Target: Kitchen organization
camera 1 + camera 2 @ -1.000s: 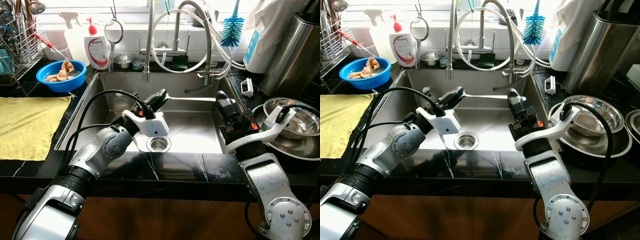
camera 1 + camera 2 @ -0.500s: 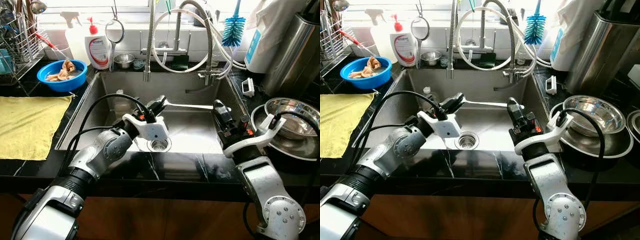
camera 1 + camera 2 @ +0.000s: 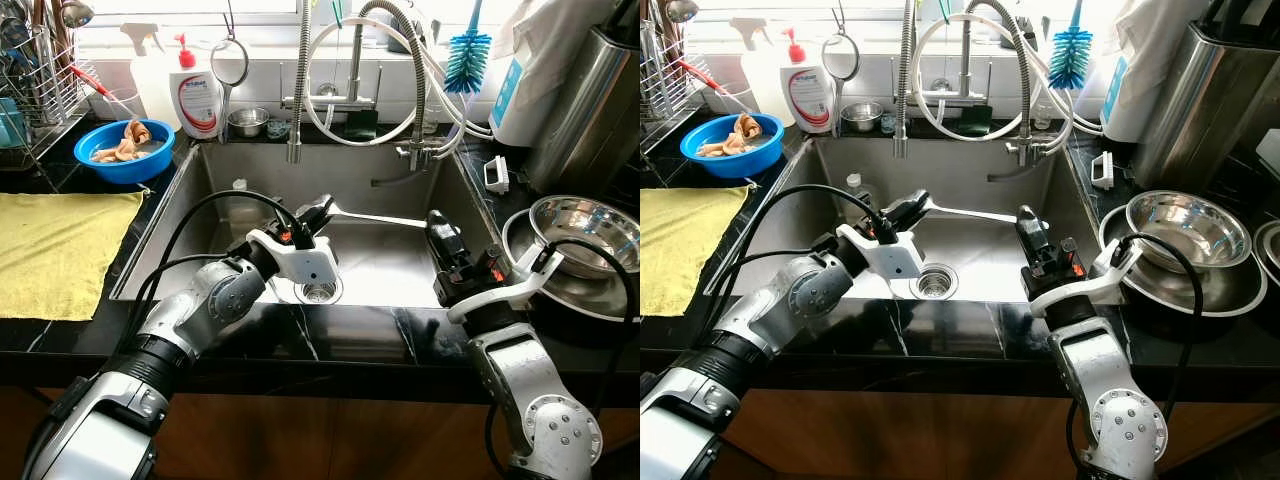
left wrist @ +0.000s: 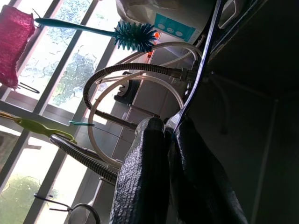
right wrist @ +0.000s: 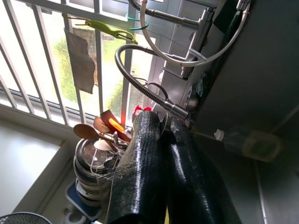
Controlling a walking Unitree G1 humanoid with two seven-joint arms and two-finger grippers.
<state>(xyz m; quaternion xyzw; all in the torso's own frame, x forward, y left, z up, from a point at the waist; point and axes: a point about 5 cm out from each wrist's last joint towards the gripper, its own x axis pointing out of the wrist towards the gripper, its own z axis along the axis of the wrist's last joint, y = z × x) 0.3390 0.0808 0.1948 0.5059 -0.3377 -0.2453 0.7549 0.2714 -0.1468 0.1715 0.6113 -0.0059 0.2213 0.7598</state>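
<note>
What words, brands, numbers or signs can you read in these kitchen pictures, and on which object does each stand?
None can be read for certain.
Soap bottle: red and white label, print too blurred to read.
White bag: blue label with white marks, too small to read.
Spray bottle: no legible print.
Left end effector, shut on a spoon, and right end effector: no readable markings.

A sink (image 3: pixel 240 175) sits mid-table, taps (image 3: pixel 355 95) behind it. A cloth (image 3: pixel 55 250) and basin (image 3: pixel 125 150) lie left. Bowls (image 3: pixel 585 235) stand right.
</note>
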